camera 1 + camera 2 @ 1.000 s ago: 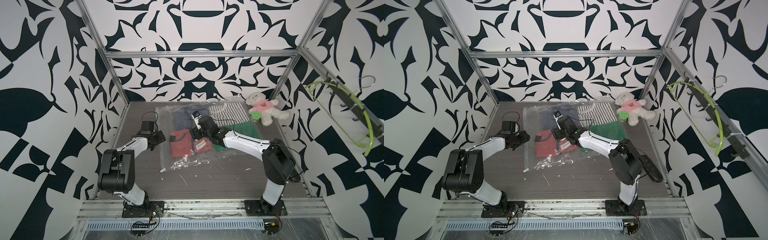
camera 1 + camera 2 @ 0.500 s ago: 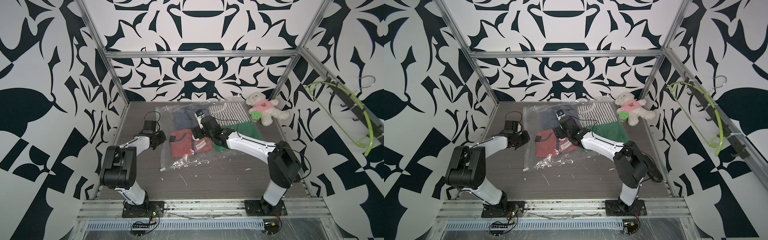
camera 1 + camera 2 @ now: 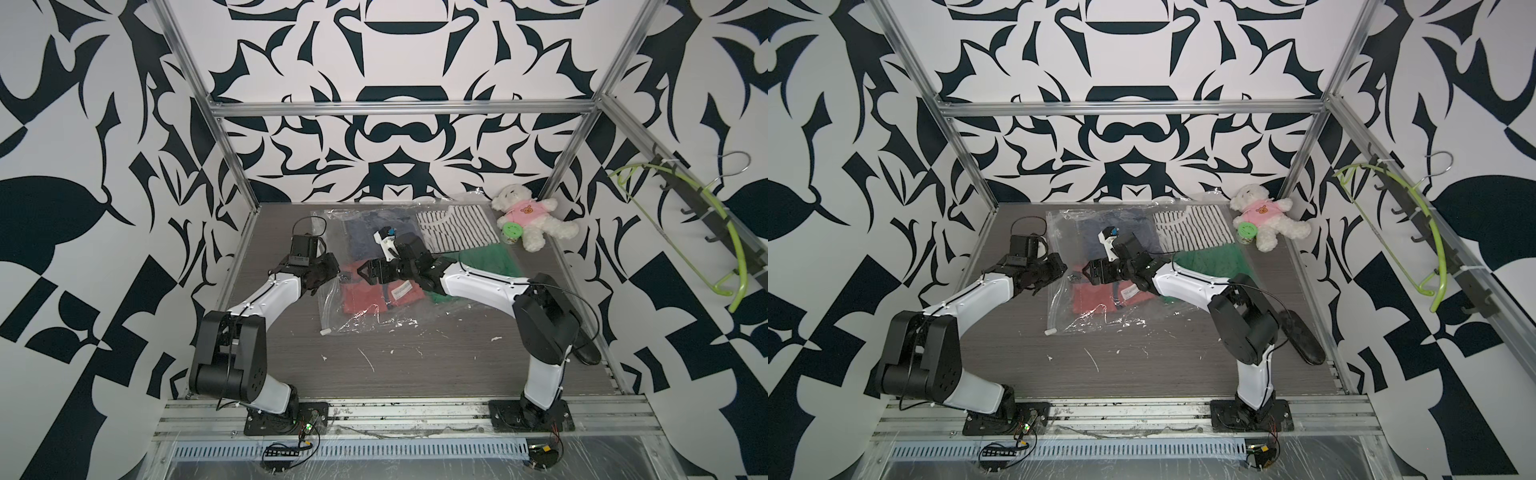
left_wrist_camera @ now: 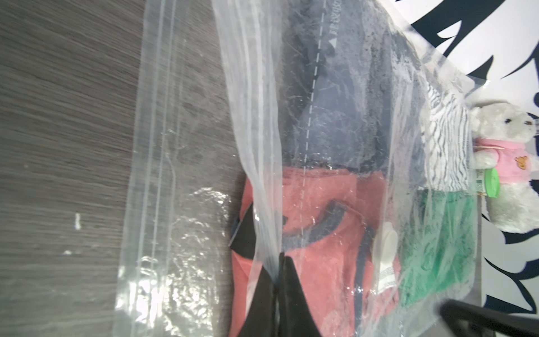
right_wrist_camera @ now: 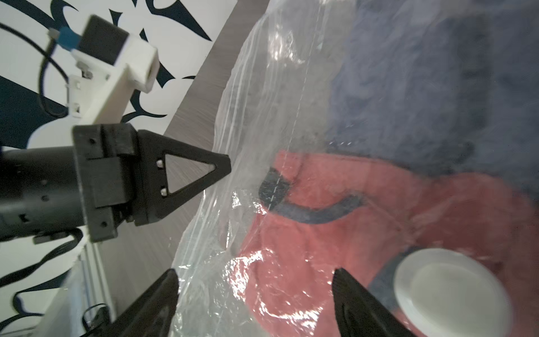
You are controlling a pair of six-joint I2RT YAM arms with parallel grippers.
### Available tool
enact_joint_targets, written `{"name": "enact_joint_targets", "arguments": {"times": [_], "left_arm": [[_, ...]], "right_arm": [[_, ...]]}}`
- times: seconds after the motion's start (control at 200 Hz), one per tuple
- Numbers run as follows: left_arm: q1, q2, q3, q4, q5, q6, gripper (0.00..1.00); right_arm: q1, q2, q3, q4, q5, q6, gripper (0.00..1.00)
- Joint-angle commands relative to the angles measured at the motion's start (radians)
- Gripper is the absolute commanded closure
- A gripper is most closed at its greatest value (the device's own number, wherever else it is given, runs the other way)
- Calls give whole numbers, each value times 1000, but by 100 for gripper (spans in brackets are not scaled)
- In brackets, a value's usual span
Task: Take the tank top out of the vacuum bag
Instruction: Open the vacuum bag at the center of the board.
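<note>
While the left gripper [image 3: 332, 272] clamps the bag [image 3: 365, 322] at its mouth edge, the right gripper [image 3: 362, 272] stands just beside it with jaws apart, mid-frame in both top views. The bag lies on the bench [image 3: 415, 374], centre to upper centre, its clip [image 3: 325, 331] at the lower left corner. Through the plastic show a navy garment [image 3: 365, 232] above and a red, dark-trimmed one below, which I take for the tank top [image 3: 359, 299]. Striped cloth [image 3: 457, 228] and green cloth [image 3: 490, 259] lie to the right; whether they are inside I cannot tell.

In the left wrist view the left gripper's fingertips meet at bottom centre, pinching the upper film, which rises off the zip strip [image 4: 157, 146] lying flat at left centre. The tank top sits lower centre under plastic, with the navy garment above it.

In the right wrist view the right gripper's fingers [image 5: 157, 300] spread wide along the bottom edge over glossy film and red cloth. The valve [image 5: 449, 291] is at lower right, and the left gripper's tip touches the film at left centre.

The step looks like opening the mouth, and the top is not yet out. Next, the right gripper should enter under the lifted film, not press on it, and close on cloth alone.
</note>
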Motion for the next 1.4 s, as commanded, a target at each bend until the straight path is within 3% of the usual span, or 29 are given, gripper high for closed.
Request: {"name": "enact_joint_targets", "arguments": {"times": [0.0,0.14,0.425,0.775,1.0,1.27,1.395], "left_arm": [[-20,-67,25,-24,11,-35,100],[-25,-93,24,-40,20,-82,100],[-65,-110,-10,7,-2,-100,100],[-92,-127,-17,14,-26,-108,100],[-103,-132,-40,42,-26,-128,100],[-107,-140,-58,54,-38,-134,100],[-107,-153,-62,51,-53,-127,100]], "right_arm": [[16,-4,12,96,-104,110,15],[42,7,38,47,-75,119,13],[90,41,-5,134,-18,192,10],[179,79,30,88,299,182,11],[183,105,34,166,324,170,27],[190,95,31,208,311,132,69],[190,90,30,197,311,116,78]]}}
